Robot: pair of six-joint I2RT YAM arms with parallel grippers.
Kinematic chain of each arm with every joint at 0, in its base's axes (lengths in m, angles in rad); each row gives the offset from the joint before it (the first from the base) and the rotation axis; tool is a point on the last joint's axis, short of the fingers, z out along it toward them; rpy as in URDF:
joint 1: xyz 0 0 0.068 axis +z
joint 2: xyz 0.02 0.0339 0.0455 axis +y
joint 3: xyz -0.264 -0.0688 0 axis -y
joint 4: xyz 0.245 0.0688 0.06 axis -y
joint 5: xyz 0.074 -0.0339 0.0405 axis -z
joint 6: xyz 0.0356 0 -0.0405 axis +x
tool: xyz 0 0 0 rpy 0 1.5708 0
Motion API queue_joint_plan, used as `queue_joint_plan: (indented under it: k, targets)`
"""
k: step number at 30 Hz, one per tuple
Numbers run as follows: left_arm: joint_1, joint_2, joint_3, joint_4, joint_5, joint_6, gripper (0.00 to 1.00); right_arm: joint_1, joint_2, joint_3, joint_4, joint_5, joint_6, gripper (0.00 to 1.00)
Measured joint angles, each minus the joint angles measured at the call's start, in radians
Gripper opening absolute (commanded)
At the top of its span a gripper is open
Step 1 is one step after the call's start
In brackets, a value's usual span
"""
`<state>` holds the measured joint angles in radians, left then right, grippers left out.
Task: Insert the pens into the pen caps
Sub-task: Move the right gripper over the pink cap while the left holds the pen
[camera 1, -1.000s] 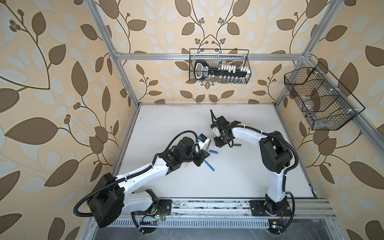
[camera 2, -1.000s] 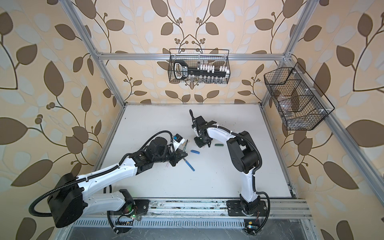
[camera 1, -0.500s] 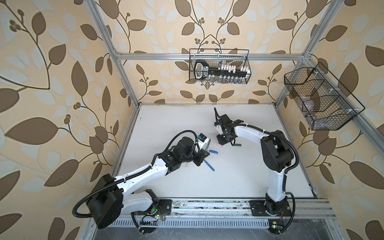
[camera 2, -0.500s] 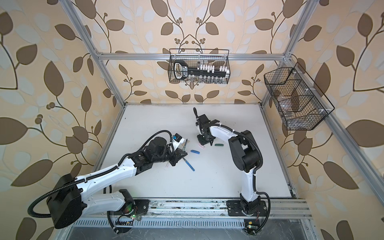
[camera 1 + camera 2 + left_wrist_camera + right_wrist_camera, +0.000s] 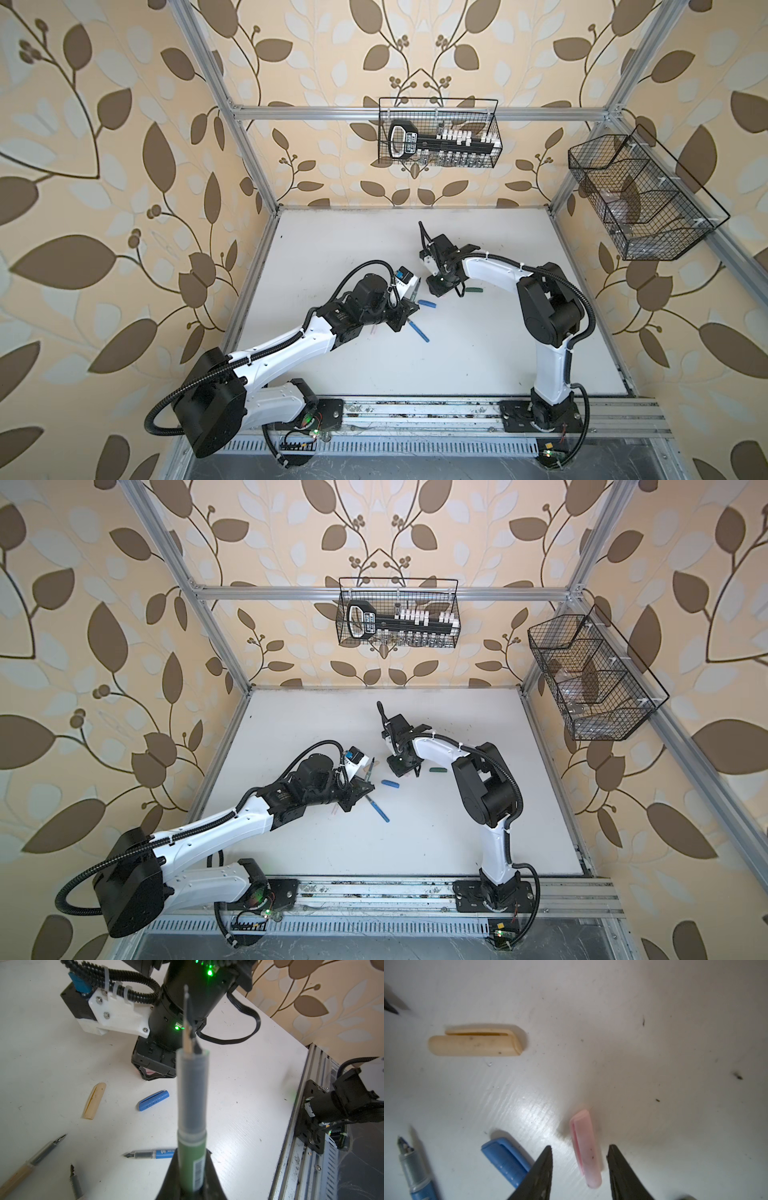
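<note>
Pink cap (image 5: 585, 1148) | between parted right claw (image 5: 580, 1146), seemingly untouched | left claw (image 5: 192, 1159) grips green pen (image 5: 192, 1105)

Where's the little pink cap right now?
In the right wrist view the pink cap lies flat on the white table, between the open jaws of the right gripper, with the blue cap close beside it.

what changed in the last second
Almost nothing: the right pincer shifted slightly sideways and back, open astride the short pink plastic cap, grasping nothing. The left pincer stayed shut on the dark green stick pen; nothing else moved.
</note>
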<state>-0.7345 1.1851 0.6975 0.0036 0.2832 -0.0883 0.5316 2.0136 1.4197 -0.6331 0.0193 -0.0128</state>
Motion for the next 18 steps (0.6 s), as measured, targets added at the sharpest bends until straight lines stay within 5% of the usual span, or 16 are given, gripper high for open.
queue_joint_plan:
  k: [18]
  targets:
    - [0.0, 0.0, 0.0, 0.0, -0.003, 0.0, 0.0, -0.055, 0.011, 0.0, 0.016, -0.024, 0.012, 0.44]
